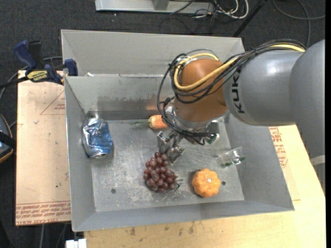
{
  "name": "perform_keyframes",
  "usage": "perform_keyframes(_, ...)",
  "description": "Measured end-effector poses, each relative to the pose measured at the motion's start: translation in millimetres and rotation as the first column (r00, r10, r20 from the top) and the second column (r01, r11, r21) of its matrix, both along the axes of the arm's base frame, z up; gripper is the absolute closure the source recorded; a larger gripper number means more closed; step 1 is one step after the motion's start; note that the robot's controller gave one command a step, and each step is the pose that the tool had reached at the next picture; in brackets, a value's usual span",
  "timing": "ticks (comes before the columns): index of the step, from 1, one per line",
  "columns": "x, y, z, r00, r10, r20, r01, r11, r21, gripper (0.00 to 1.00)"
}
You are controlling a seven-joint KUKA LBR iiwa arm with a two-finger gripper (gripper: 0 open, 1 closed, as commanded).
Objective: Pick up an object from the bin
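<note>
My gripper (170,149) hangs under the orange wrist cover, near the middle of the bin. Its fingertips sit just above the top of a dark red bunch of grapes (160,173), close to touching it. Nothing shows between the fingers. An orange fruit (206,183) lies to the right of the grapes, near the front wall. A small orange thing (156,121) lies behind the gripper by the back wall, partly hidden by the wrist.
A crushed silver and blue can (97,137) lies at the left side of the bin. A small clear plastic piece (230,157) lies to the right of the gripper. The arm reaches in from the right and covers the bin's back right corner.
</note>
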State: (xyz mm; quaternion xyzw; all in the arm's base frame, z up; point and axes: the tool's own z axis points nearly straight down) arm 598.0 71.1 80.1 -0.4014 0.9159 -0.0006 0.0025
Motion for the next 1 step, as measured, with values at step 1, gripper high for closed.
perform_keyframes(1, -2.1, 0.5, 16.0, 1.000, -0.001, -0.008, 0.001, 1.000, 0.001, 1.00)
